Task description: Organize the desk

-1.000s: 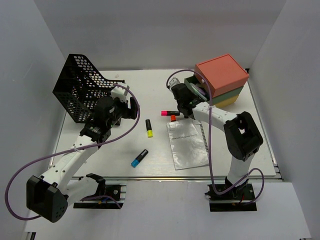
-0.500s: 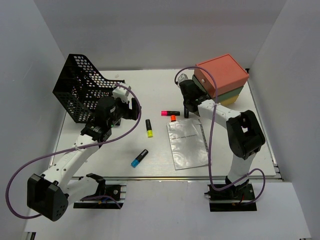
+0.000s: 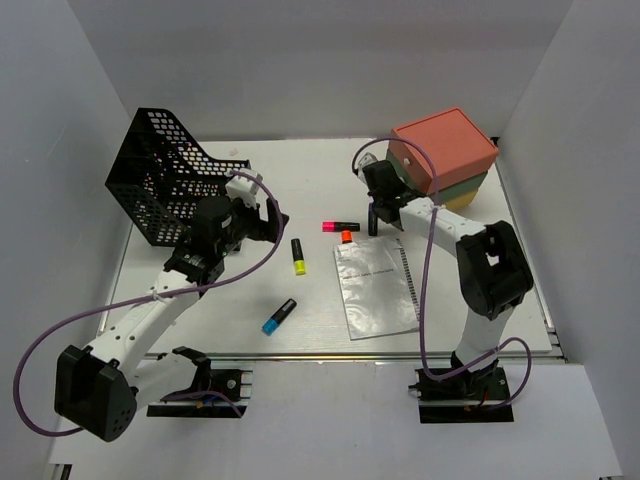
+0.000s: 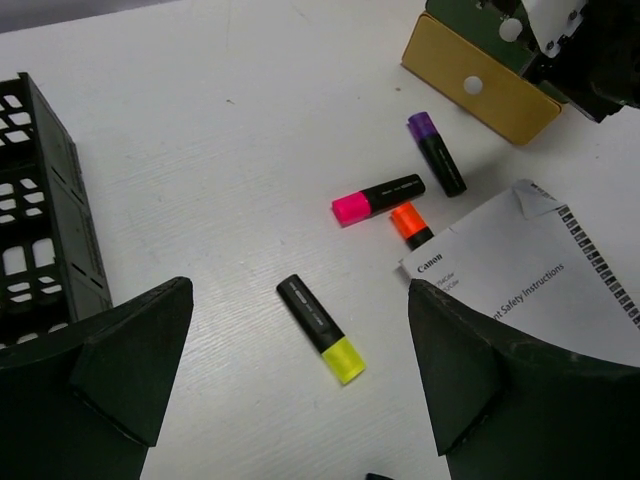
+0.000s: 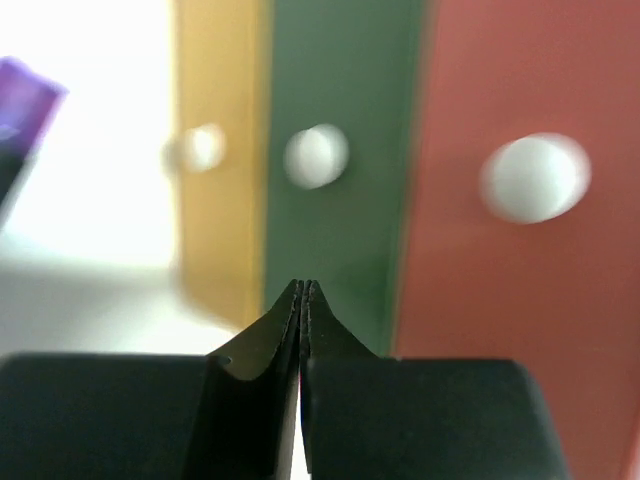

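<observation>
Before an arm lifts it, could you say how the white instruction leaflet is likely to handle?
The leaflet looks thin and lies flat on the desk, so it would probably flop from a pinched edge. Its curled far corner may offer a grip. Its surface looks glossy, so it may slide when pushed.

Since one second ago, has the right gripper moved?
Yes. In the top view, the right gripper has moved to the right, toward the drawer box, which has stayed in place. It is now close to the box's front.
</observation>
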Action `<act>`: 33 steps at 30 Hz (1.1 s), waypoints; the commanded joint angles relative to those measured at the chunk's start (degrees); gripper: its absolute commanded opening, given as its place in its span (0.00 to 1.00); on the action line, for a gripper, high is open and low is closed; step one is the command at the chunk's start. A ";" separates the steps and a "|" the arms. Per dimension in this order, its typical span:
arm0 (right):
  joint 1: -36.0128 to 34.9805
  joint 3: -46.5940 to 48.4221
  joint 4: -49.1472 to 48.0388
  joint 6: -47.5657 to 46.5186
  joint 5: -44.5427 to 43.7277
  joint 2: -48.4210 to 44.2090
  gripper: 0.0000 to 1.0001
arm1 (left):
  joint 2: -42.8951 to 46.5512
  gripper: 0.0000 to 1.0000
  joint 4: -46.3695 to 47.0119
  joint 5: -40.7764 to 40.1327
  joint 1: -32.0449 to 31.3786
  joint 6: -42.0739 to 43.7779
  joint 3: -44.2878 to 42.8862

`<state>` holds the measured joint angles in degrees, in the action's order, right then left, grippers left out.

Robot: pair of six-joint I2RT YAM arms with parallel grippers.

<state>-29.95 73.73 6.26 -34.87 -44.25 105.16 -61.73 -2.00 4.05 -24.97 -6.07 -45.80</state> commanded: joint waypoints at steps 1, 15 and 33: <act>0.51 4.74 11.72 7.79 14.22 -7.67 0.00 | 0.12 0.98 3.93 3.58 -0.25 -4.30 1.68; 9.98 -19.81 26.01 13.69 63.93 -38.18 0.89 | -9.90 0.79 4.63 26.89 -5.26 -22.73 1.49; 19.32 -34.62 10.36 21.16 69.03 -35.83 0.86 | -22.89 0.98 12.37 12.38 -17.03 -33.13 5.90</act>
<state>-10.92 40.07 21.52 -14.85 22.24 68.12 -82.41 6.57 18.74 -40.71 -37.67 -40.03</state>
